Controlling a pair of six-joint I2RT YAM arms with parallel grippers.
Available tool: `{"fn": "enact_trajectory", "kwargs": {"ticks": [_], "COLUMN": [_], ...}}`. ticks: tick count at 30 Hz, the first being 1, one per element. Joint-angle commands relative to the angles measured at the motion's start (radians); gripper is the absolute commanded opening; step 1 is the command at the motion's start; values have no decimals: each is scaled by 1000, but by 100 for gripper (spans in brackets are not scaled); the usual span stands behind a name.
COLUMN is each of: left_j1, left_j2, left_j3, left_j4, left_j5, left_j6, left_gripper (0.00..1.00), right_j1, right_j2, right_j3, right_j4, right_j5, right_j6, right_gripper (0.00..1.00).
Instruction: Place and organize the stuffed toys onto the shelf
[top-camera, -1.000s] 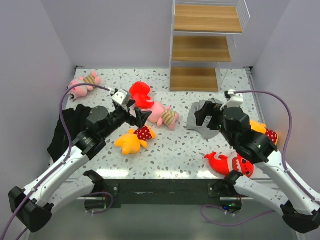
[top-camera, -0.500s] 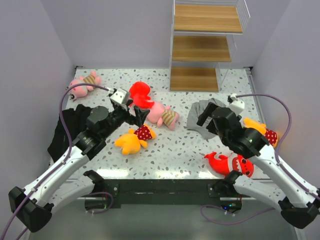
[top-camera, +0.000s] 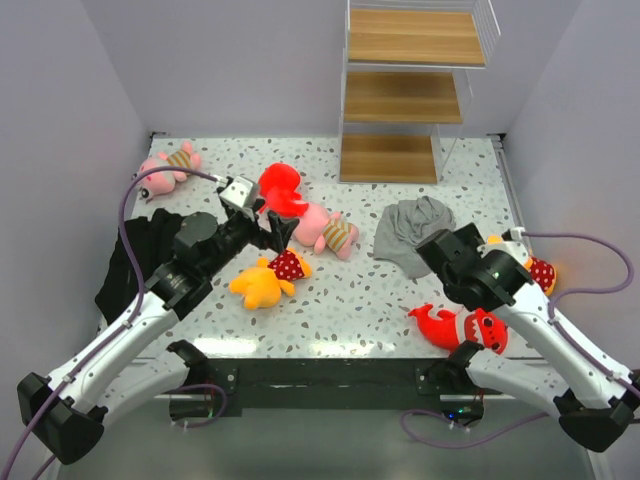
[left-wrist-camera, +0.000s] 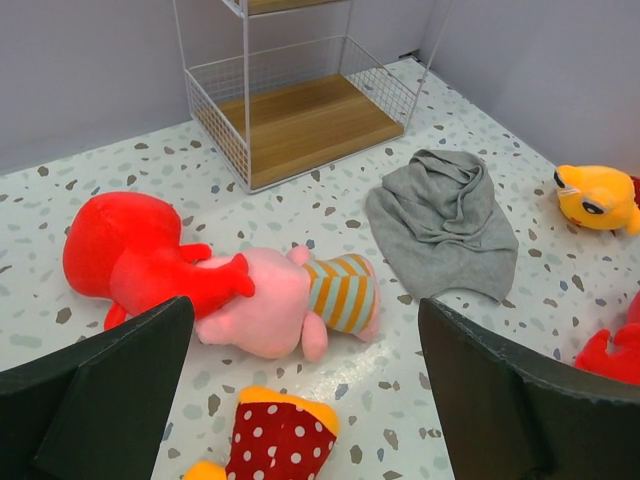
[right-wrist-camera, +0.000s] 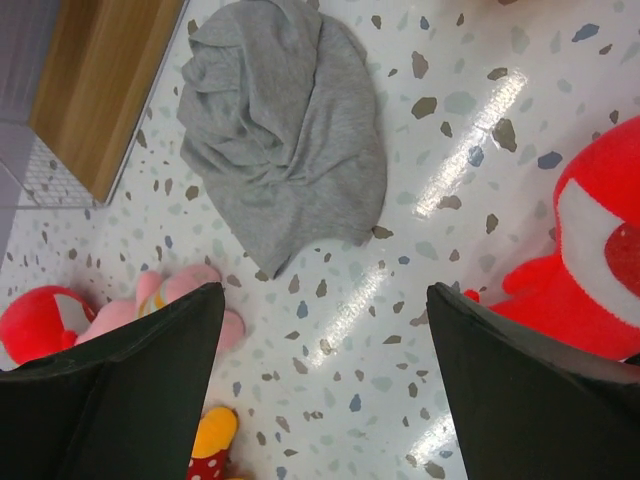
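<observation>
Top external: right pincer (top-camera: 432, 250) has pulled back from the grey cloth (top-camera: 405, 226).

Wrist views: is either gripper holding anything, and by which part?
Nothing is held: the left gripper and right gripper are both open, fingers empty.

no readable text, no labels, no brands, no numbers, no signs

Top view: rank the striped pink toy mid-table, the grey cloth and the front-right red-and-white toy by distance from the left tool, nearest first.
From the left tool:
1. Pink toy: just to its right, mid-table.
2. Grey cloth: further right, in front of the shelf.
3. Red-and-white toy: front right, near the table's edge.
</observation>
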Motion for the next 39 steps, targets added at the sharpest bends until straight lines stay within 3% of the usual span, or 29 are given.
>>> {"fn": "enact_trajectory", "kwargs": {"ticks": [1, 2, 3, 4, 5, 6, 7, 9, 16, 21, 23, 24, 25, 27, 39], "left_j1": [-2, -1, -2, -2, -2, -4, -2, -2, -2, 5, 5, 5, 5, 5, 5], "left_j2": [13, 16, 28, 34, 37, 42, 43, 53, 198, 287, 289, 287, 284, 284, 309], "left_j3": [39, 45, 48, 53, 56, 58, 56, 47, 119, 165, 163, 159, 153, 154, 167], "left_j4": [20, 8, 0, -6, -15, -17, -15, -15, -138, -169, -170, -166, -163, -164, -195], "left_j5": [-60, -74, -89, -117, -129, -138, -157, -183, -304, -280, -257, -235, -229, -221, -255], "left_j6": [19, 18, 18, 18, 13, 13, 11, 11, -28, -51, -47, -42, -39, -35, -48], "left_gripper": [99, 99, 99, 99, 99, 99, 99, 98, 96, 91, 91, 91, 91, 91, 91], "right_j1": [1, -1, 1, 1, 1, 2, 1, 1, 1, 1, 1, -1, -1, -2, -7], "right_j2": [-60, -73, -80, -86, -92, -95, -90, -57, 91, 137, 150, 158, 189, 210, 50], "right_j3": [-49, -76, -93, -130, -152, -170, -190, -184, -98, -98, -87, -74, -36, 12, -196], "right_j4": [25, 112, 201, 402, 510, 602, 722, 783, 789, 720, 607, 365, 232, -44, -286], "right_j5": [72, 52, -23, -78, -144, -299, -351, -427, -436, -329, -193, -145, -120, -88, -201], "right_j6": [-152, -370, -485, -608, -843, -924, -980, -1054, -1071, -887, -635, -479, -198, -17, 341], "right_gripper": [86, 86, 87, 89, 89, 89, 89, 89, 86, 84, 86, 86, 85, 84, 82]}}
